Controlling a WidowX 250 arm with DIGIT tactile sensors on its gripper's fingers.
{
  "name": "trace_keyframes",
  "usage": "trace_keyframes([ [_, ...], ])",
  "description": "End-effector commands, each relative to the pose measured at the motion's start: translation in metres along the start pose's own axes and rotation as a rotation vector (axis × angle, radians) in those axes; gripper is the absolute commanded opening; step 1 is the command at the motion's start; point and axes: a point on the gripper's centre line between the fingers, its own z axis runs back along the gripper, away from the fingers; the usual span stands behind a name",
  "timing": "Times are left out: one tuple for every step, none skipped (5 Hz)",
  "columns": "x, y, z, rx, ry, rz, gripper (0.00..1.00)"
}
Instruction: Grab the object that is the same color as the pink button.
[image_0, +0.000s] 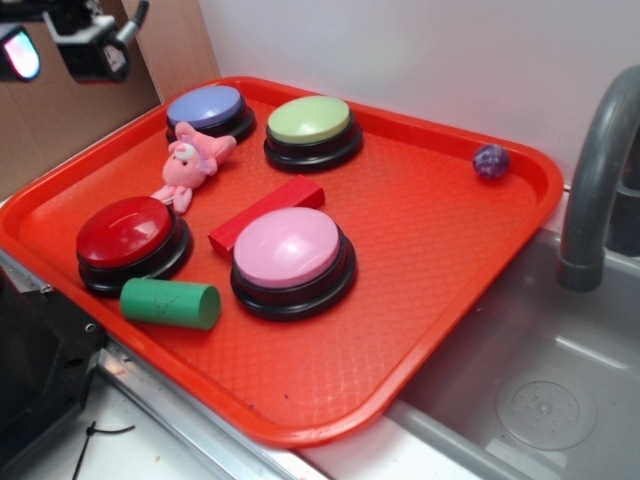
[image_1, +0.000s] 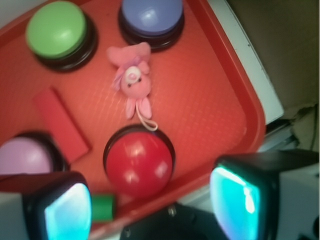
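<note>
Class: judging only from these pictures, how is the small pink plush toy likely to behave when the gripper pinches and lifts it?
The pink plush toy looks soft, so it probably squashes when pinched. Its ears and thin limbs likely dangle. Lying flat on the tray, it seems unlikely to roll.

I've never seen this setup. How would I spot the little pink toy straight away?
Start at the big red tray beside the sink, then find the blue-purple button at its far corner. The pink plush animal lies just in front of it, between that and the red button. It is the only soft thing there, with floppy ears and a small face.
</note>
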Motion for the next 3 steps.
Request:
trace_keyframes([
  [0.023,0.01,-0.052,0.031,-0.103,0.11,1.0],
  [0.035,-0.001,-0.08,-0.015,-0.141,0.116,1.0],
  [0.043,-0.006,-0.098,-0.02,-0.164,0.087,1.0],
])
